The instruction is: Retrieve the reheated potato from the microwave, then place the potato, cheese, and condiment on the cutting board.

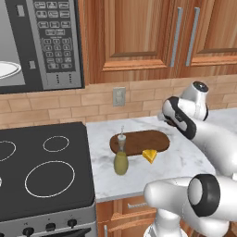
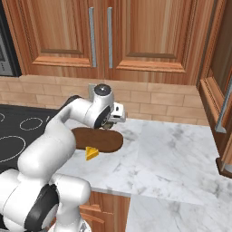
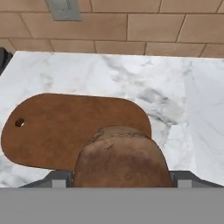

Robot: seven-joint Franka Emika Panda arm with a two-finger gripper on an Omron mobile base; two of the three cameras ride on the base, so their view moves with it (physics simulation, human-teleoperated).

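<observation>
1. The potato [image 3: 122,157] sits between the 2 fingers [image 3: 59,178] in the hand view, a dark brown rough lump in the lower middle of that picture; the fingers are closed on it, 1 grey tip at each side.
2. The held potato hangs above the right end of the cutting board [image 3: 65,131], which lies flat on the marble worktop [image 3: 175,87]. The board has a small hole near its left end in the hand view.
3. In the left base view the white arm bends over the worktop, and its hand [image 1: 178,118] is above the right end of the cutting board [image 1: 143,141].
4. The condiment [image 1: 121,159], an olive-green bottle with a thin pale top, stands upright at the board's front left edge; whether it touches the board I cannot tell.
5. The cheese [image 1: 149,155], a yellow wedge, lies on the worktop at the board's front edge, right of the bottle and apart from it.
6. In the right base view the cheese [image 2: 92,153] shows just in front of the cutting board [image 2: 106,141], with the arm's hand [image 2: 113,117] above the board.
7. The microwave [image 1: 41,44] hangs at the upper left, over the black stove [image 1: 46,171]; its keypad faces the camera, and a white plate [image 1: 8,69] shows inside it.
8. A wall outlet [image 1: 119,96] sits in the brick backsplash behind the board, below the wooden cabinets [image 1: 139,37].
</observation>
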